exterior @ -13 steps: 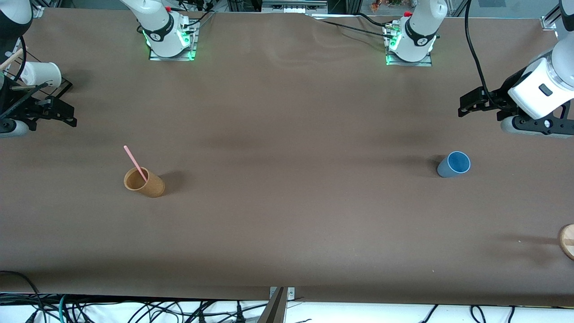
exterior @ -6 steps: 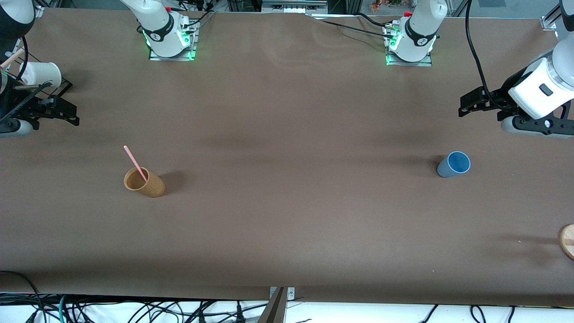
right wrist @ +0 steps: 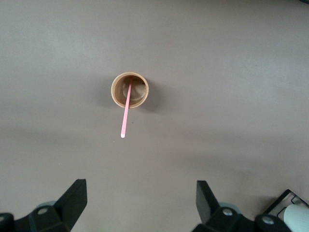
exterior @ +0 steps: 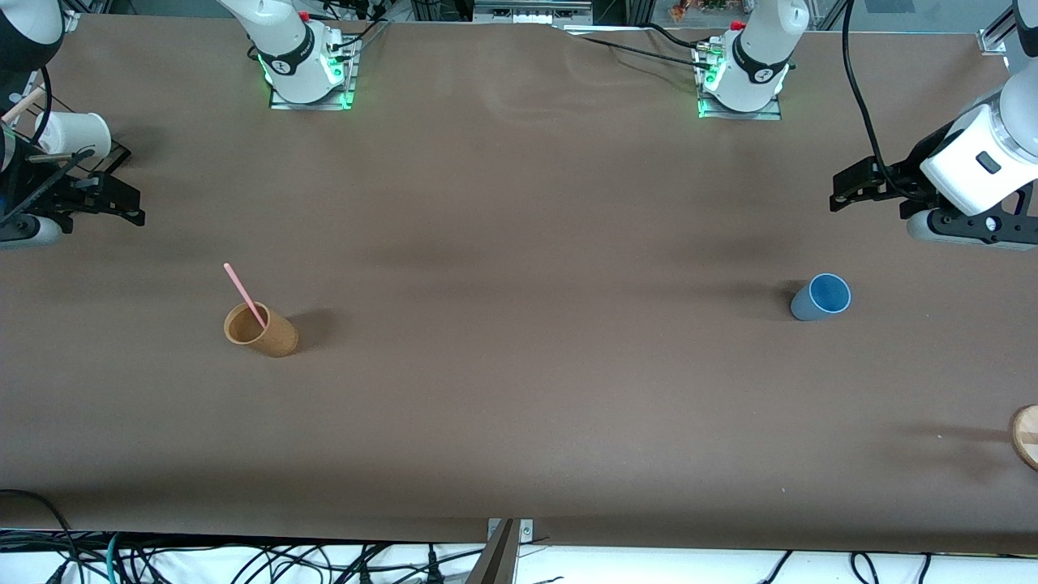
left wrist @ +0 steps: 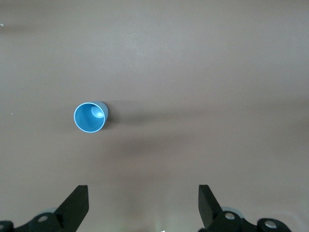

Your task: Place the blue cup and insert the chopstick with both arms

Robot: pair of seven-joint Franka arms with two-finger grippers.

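The blue cup (exterior: 821,298) stands upright on the table toward the left arm's end; it also shows in the left wrist view (left wrist: 90,117), empty. The pink chopstick (exterior: 245,294) leans in a tan-brown cup (exterior: 261,329) toward the right arm's end, and both show in the right wrist view, the chopstick (right wrist: 125,116) and the cup (right wrist: 130,90). My left gripper (exterior: 847,188) (left wrist: 143,203) hangs open and empty over bare table, apart from the blue cup. My right gripper (exterior: 117,207) (right wrist: 140,198) hangs open and empty over bare table, apart from the tan-brown cup.
A white cup (exterior: 75,134) sits on a black stand at the table edge by the right arm; it also shows in the right wrist view (right wrist: 297,215). A round wooden piece (exterior: 1027,436) lies at the table edge at the left arm's end. Green-lit arm bases (exterior: 308,73) stand along the table's edge.
My right gripper has shifted slightly. The left arm, both cups and the chopstick have not moved.
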